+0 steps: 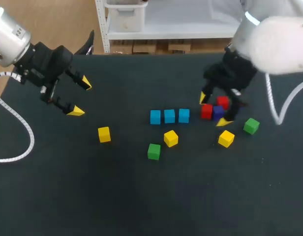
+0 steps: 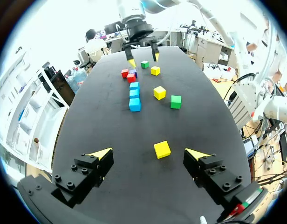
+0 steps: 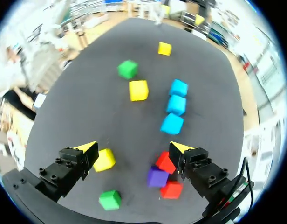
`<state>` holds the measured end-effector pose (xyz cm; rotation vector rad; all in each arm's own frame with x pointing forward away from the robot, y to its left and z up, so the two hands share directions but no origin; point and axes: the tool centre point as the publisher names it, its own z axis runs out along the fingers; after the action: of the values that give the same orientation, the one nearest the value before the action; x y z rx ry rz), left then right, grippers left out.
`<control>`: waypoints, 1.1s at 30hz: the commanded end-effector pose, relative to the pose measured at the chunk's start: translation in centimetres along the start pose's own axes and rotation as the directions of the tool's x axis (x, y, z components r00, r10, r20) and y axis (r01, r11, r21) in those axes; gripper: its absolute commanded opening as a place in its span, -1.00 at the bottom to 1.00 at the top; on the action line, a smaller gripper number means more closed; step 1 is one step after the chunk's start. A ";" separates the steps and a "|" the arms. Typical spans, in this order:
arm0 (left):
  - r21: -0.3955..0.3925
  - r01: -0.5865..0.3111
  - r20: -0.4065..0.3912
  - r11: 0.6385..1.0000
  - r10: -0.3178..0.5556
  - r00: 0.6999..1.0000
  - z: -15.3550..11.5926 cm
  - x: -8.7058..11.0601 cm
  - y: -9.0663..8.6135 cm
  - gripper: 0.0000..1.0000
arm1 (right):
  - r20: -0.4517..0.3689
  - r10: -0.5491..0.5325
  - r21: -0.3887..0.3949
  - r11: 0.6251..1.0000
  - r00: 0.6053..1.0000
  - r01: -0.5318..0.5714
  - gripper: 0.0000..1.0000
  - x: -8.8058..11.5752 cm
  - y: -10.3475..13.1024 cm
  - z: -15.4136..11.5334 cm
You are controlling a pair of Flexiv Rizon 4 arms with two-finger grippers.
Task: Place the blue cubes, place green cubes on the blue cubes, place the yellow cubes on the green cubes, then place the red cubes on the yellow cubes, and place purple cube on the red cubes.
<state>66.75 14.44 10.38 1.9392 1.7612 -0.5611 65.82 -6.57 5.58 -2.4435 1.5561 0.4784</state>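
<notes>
Three blue cubes [image 1: 169,116] stand in a row at mid-table. Two red cubes [image 1: 206,111] and a purple cube [image 1: 218,112] cluster to their right. My right gripper [image 1: 213,110] hangs open just above that cluster. In the right wrist view the red cubes [image 3: 165,162] and the purple cube [image 3: 157,177] lie beside one finger of the right gripper [image 3: 133,148], with nothing gripped. Yellow cubes [image 1: 171,138] [image 1: 226,138] [image 1: 104,134] and green cubes [image 1: 154,151] [image 1: 251,126] lie scattered. My left gripper [image 1: 81,97] is open above the table's left, and a yellow cube [image 2: 162,150] lies ahead of the left gripper [image 2: 148,153].
The black table [image 1: 92,196] has bare room along its front and at far left. A yellow cube [image 3: 105,159] and a green cube [image 3: 110,199] lie close under the right gripper's other finger.
</notes>
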 end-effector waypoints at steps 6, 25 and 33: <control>-0.002 -0.004 0.004 1.000 0.004 1.000 0.0 0.1 0.0 1.00 | -0.009 -0.114 -0.038 0.993 0.993 0.113 1.00 3.3 3.3 -3.4; -0.002 -0.004 0.004 1.000 0.004 1.000 0.0 0.1 0.0 1.00 | -0.004 -0.235 -0.049 0.971 0.972 0.235 1.00 11.8 5.7 0.2; -0.002 -0.004 0.004 1.000 0.004 1.000 0.0 0.1 0.0 1.00 | -0.014 -0.303 -0.053 0.952 0.953 0.302 1.00 13.6 4.5 -0.1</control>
<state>66.75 14.44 10.38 1.9392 1.7613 -0.5610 66.20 -19.90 0.72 -2.6640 1.1672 0.4132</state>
